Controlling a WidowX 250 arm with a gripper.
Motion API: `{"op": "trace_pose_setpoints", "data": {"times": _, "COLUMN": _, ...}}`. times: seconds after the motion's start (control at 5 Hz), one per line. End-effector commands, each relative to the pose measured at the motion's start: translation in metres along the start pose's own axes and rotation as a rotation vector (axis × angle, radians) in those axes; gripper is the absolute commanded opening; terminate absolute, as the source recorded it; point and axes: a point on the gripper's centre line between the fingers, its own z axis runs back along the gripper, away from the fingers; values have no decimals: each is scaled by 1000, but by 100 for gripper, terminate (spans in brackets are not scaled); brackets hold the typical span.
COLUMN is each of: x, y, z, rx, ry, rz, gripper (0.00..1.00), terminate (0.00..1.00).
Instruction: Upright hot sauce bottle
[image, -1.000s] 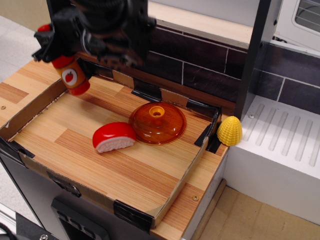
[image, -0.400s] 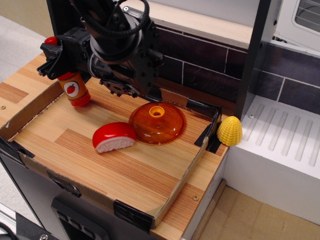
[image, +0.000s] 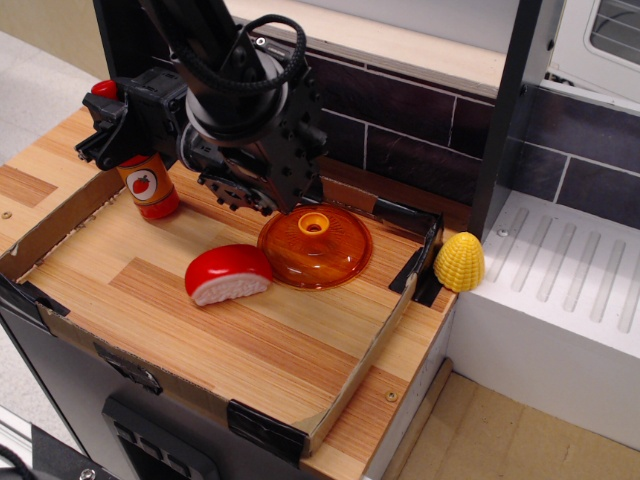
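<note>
I've got the hot sauce bottle (image: 150, 187) standing upright at the back-left corner of the tray, base on the wood. Glossy red plastic, narrow neck, red cap (image: 104, 89) poking out at top left. Label is orange-yellow w/ a red tomato picture — no readable text on it, no brand I can make out.

Gripper (image: 118, 135) sits around the bottle's neck/upper part; its black fingers (image: 97, 142) flank the neck, but I can't tell whether they're clamped on it or slack — the arm body (image: 250, 110) blocks most of that area.

Tray (image: 60, 215) is a shallow cardboard-walled box w/ wood-grain floor and black corner clips. In it, besides the bottle: a red-and-white half-round toy food (image: 229, 274) lying mid-tray, well apart from the bottle, and just beside that on its right a translucent orange domed lid (image: 315, 246) w/ a knob on top, dome side up. Arm housing overhangs the lid's back edge.

Outside the tray, at its right rear corner — a yellow toy corn (image: 459, 261) resting at the edge of the white ribbed drainboard (image: 570, 290). Dark tile backsplash (image: 400, 130) behind.
</note>
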Motion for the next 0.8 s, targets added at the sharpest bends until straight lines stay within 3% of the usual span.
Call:
{"op": "trace_pose_setpoints", "data": {"times": 0.0, "x": 17, "y": 4, "z": 16, "rx": 13, "ry": 118, "rz": 89, "gripper": 100, "terminate": 0}}
{"op": "trace_pose_setpoints", "data": {"times": 0.2, "x": 41, "y": 1, "z": 24, "rx": 80, "ry": 210, "rz": 124, "gripper": 100, "terminate": 0}}
{"op": "trace_pose_setpoints", "data": {"times": 0.4, "x": 63, "y": 0, "z": 33, "rx": 159, "ry": 351, "rz": 188, "gripper": 100, "terminate": 0}}
{"op": "trace_pose_setpoints", "data": {"times": 0.6, "x": 63, "y": 0, "z": 33, "rx": 159, "ry": 351, "rz": 188, "gripper": 100, "terminate": 0}}
